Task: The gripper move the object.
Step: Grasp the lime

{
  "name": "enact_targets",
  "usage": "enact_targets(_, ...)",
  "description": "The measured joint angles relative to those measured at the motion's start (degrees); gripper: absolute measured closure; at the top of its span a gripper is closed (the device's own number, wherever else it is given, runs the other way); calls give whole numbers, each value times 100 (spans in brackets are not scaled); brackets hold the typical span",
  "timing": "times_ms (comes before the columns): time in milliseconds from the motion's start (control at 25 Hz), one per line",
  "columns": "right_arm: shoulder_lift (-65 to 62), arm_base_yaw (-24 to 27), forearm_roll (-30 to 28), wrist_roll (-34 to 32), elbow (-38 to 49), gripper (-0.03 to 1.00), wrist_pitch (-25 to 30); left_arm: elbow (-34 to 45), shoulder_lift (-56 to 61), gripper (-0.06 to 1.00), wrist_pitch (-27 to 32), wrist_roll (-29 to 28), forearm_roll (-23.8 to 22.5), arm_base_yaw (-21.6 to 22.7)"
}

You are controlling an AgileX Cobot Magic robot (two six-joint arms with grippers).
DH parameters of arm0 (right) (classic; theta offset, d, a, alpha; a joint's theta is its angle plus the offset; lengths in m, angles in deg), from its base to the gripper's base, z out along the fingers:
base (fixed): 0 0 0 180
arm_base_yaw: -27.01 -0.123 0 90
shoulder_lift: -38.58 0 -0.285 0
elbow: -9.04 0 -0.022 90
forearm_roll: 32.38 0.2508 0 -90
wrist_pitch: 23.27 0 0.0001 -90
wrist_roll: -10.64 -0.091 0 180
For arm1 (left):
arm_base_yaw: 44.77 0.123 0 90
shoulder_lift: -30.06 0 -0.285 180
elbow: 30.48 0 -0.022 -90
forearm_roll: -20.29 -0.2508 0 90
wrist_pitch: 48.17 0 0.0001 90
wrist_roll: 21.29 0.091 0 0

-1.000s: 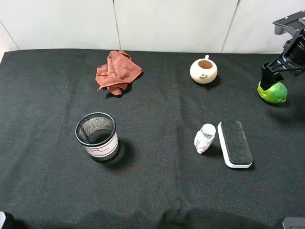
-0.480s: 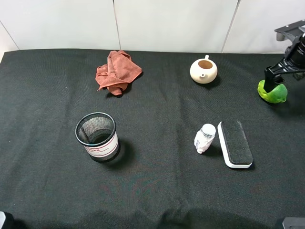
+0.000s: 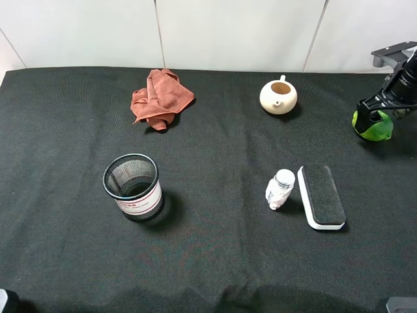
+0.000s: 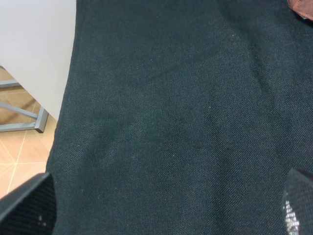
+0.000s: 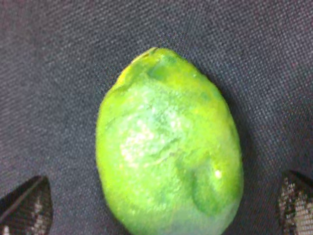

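Object (image 3: 373, 126): green, glossy, lying on black cloth (image 3: 215, 261) at far right, well right of teapot (image 3: 278, 98). Straddled by right gripper (image 5: 161, 205), fingers spread wide, not touching. Left gripper (image 4: 164, 210): fingers likewise apart.

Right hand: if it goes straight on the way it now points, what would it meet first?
Most likely the glossy green oval fruit, lying between the open fingers of the right hand; how far off is unclear.

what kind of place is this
Probably a robot test bench indoors: a table draped in black cloth, plain white wall panels behind it, and unrelated props such as a mesh cup and a teapot.
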Motion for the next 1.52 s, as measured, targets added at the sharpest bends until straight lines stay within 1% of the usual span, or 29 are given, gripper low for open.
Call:
enact_targets(240, 206, 0, -11, 1, -5, 27, -246, 0, 0, -3, 0, 0, 0, 0)
enact_targets(480, 371, 0, -11, 6, -5, 27, -381, 0, 0, -3, 0, 0, 0, 0)
enact_targets(880, 396, 0, 118, 14, -5, 27, -438, 0, 0, -3, 0, 0, 0, 0)
enact_targets(920, 396, 0, 118, 9, -5, 29, -445, 0, 0, -3, 0, 0, 0, 0)
enact_targets(1000, 396, 0, 118, -23, -5, 36, -466, 0, 0, -3, 0, 0, 0, 0)
enact_targets(1040, 396, 0, 112, -28, -5, 41, -471, 0, 0, -3, 0, 0, 0, 0)
enact_targets(1080, 396, 0, 94, -44, -5, 49, -471, 0, 0, -3, 0, 0, 0, 0)
enact_targets(1520, 396, 0, 52, -52, -5, 49, -477, 0, 0, -3, 0, 0, 0, 0)
